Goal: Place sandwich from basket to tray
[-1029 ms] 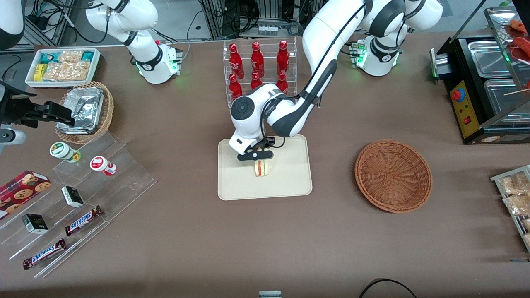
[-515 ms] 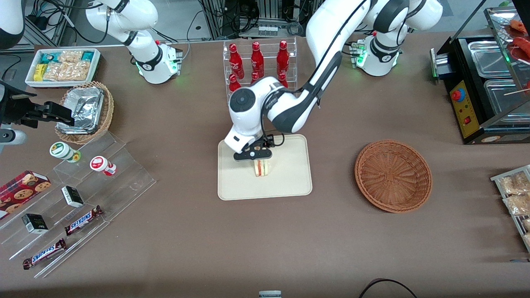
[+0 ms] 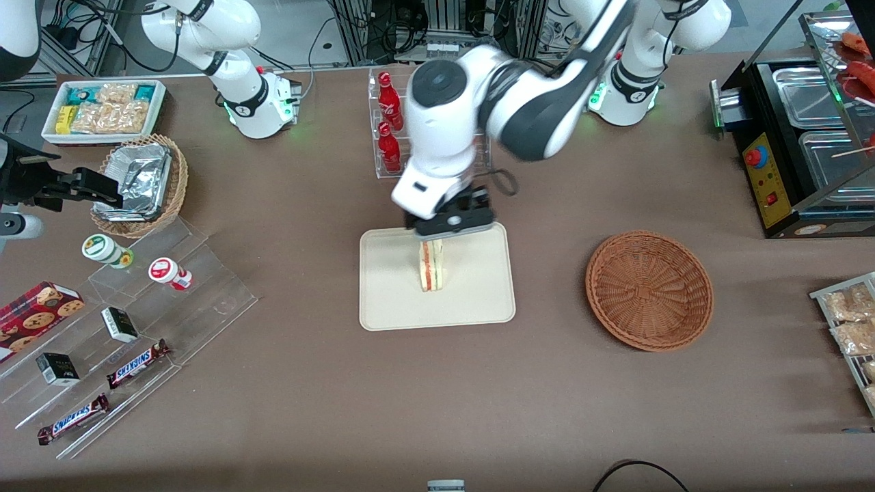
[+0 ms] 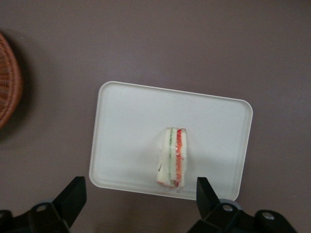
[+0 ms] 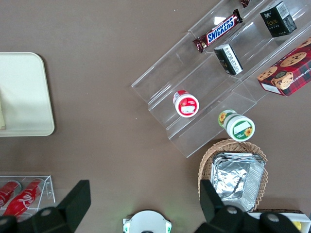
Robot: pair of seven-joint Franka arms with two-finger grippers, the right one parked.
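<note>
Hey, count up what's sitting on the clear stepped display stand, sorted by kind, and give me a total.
Snickers bars: 2
Small black boxes: 2
Round lidded tubs: 2
Cookie box: 1
Total: 7
The gripper hangs open above the tray, with the sandwich on it.

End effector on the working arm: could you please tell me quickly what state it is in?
End effector: open, holding nothing, raised above the sandwich standing on the tray.
</note>
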